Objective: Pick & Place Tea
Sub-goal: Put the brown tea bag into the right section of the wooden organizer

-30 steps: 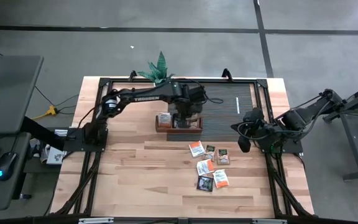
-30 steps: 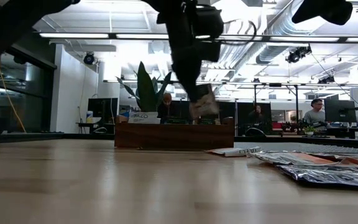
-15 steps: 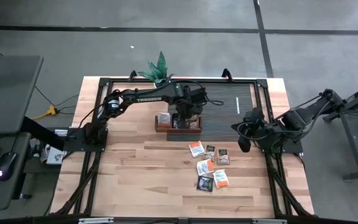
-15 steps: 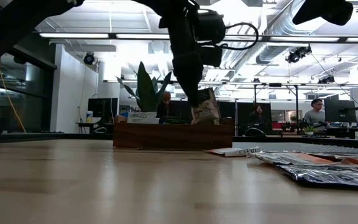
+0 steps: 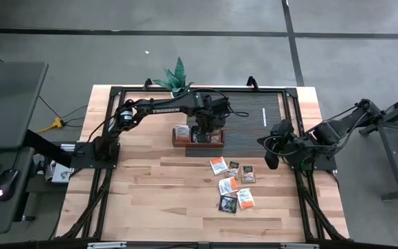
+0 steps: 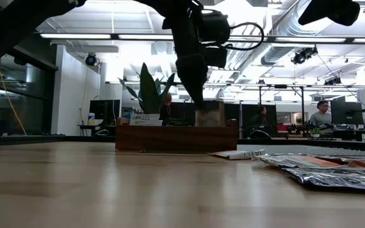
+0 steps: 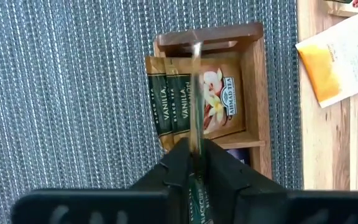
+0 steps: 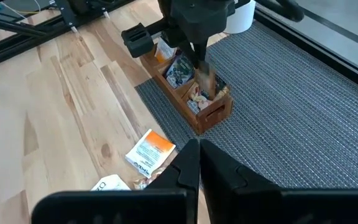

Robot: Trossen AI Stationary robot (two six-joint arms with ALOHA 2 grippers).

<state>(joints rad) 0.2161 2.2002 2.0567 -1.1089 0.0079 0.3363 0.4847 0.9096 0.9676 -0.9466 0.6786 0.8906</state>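
My left gripper point(image 7: 196, 155) points down over the right end compartment of the brown wooden tray point(image 5: 197, 136). A tea sachet point(image 7: 196, 93), seen edge-on, stands upright in that compartment between the slightly parted fingers, beside vanilla sachets point(image 7: 222, 99). In the low view it point(image 6: 209, 115) sticks up out of the tray point(image 6: 176, 136). Several loose tea sachets point(image 5: 232, 181) lie flat on the wood nearer the front. My right gripper point(image 8: 197, 146) hangs shut and empty above the table's right side point(image 5: 271, 160). My left gripper comes from above with a finger point(image 7: 180, 163) on either side of the sachet's upper part point(image 7: 196, 186). I cannot tell whether the fingers touch it. The sachet stands upright with its lower edge down in the tray's end compartment.
The tray stands on a grey ribbed mat point(image 5: 254, 117) at the back of the table. A green plant point(image 5: 177, 75) stands behind it at the far edge. Bare wood lies toward the front left point(image 5: 150, 200).
The sachet hung tilted and higher under my left gripper. It has sunk down into the tray's end compartment and now stands upright, while the gripper has kept its place above it.
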